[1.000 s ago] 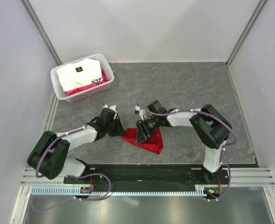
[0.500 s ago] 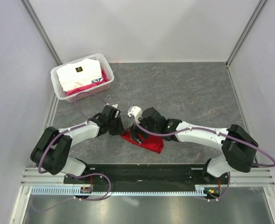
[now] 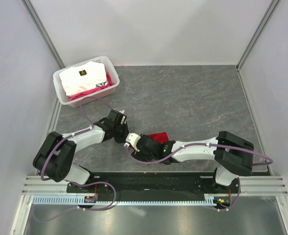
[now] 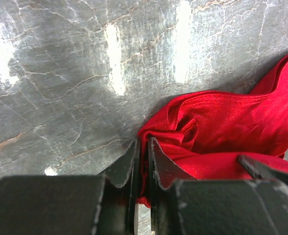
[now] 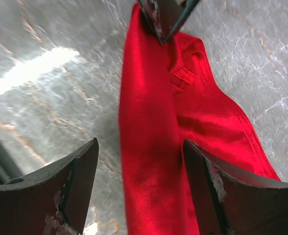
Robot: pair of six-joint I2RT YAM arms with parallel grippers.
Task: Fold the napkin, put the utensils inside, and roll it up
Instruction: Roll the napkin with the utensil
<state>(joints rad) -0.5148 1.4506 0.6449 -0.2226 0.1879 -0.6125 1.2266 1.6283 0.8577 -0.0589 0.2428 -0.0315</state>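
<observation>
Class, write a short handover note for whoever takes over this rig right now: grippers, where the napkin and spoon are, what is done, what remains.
Left gripper: jaws shut on an edge of the red napkin.
Right gripper: jaws open, straddling the napkin, not gripping.
Napkin: gathered into a narrow folded band on the table, between the arms.
Spoon: not visible in any view; possibly inside the cloth, cannot tell.
Done: folding, apparently.
To do: confirm the spoon is in, finish rolling.
</observation>
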